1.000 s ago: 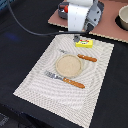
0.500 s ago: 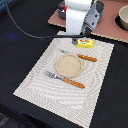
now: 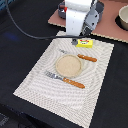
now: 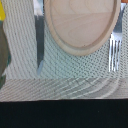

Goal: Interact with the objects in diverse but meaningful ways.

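Yellow, rectangular and printed with red, the small packet lies flat on the pale woven placemat, near its far edge and just beside the robot's white wrist housing. It looks light, thin and somewhat slick, likely crinkly rather than stiff; pinching it across its short sides, or sliding it by one long edge, seems the safest hold. The gripper itself is hidden under the housing in the exterior view, and the wrist view shows no fingertips, so I cannot tell how wide it stands. Nearby sit the round tan wooden plate, the wooden-handled knife and the wooden-handled fork. Against the earlier frames, the arm has barely shifted, and the packet and cutlery lie unchanged.
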### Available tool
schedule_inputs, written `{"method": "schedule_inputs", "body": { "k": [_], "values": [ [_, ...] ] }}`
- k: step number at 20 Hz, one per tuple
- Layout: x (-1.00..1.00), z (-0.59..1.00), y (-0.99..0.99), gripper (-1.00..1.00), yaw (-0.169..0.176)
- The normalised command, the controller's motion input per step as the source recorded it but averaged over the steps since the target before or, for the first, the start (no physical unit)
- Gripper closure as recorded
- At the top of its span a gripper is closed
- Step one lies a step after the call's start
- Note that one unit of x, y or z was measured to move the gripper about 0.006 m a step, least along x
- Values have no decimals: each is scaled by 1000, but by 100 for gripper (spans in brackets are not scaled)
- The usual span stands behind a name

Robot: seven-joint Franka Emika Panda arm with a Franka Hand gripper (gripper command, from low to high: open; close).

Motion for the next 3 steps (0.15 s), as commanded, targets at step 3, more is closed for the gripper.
{"method": "schedule_inputs", "body": {
  "k": [3],
  "values": [
    [0, 0, 0, -100, 0]
  ]
}}
